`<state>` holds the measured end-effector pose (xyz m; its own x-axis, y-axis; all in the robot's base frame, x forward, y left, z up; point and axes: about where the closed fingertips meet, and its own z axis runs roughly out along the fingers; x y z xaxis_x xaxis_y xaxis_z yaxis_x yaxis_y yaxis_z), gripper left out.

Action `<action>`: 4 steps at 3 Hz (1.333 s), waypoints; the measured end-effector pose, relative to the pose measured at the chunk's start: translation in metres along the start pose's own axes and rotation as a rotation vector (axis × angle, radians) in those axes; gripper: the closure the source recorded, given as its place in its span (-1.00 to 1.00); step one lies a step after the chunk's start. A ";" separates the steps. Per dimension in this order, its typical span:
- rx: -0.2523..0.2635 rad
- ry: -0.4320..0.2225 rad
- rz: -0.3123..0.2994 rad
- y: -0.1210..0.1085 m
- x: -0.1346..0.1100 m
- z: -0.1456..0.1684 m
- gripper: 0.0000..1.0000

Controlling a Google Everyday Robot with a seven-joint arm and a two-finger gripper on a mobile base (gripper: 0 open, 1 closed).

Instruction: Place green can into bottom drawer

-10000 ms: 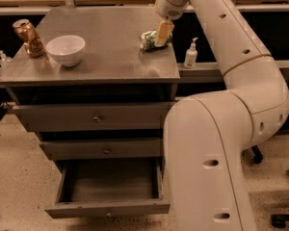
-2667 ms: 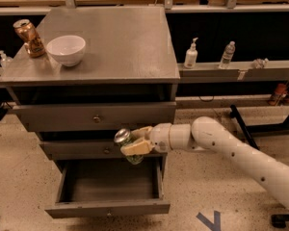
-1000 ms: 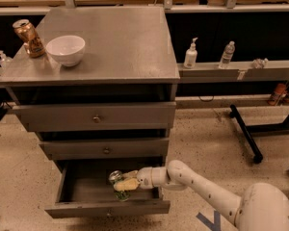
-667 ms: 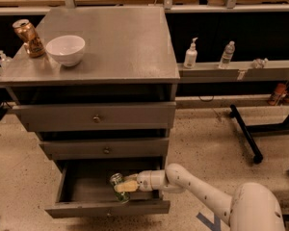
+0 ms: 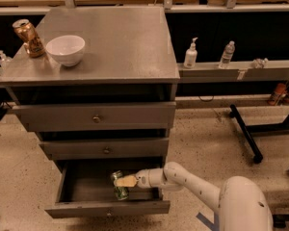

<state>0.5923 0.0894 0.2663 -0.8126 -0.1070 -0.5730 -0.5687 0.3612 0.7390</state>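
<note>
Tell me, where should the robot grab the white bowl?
Probably the rim of the white bowl, from straight above: it sits upright and open, looks too wide to pinch across, so pinch its thin wall. The gripper is in the bottom drawer, at the green can.

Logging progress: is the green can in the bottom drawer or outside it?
Inside. The green can is within the open bottom drawer's box, behind its front panel, with the gripper right beside it.
</note>
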 end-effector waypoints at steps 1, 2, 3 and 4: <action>-0.007 0.069 0.112 -0.013 -0.002 0.008 1.00; -0.009 0.092 0.246 -0.036 0.001 0.011 1.00; 0.027 0.091 0.328 -0.049 0.012 0.010 1.00; 0.075 0.100 0.368 -0.053 0.019 0.010 1.00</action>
<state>0.6084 0.0774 0.2128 -0.9710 -0.0465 -0.2344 -0.2292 0.4585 0.8586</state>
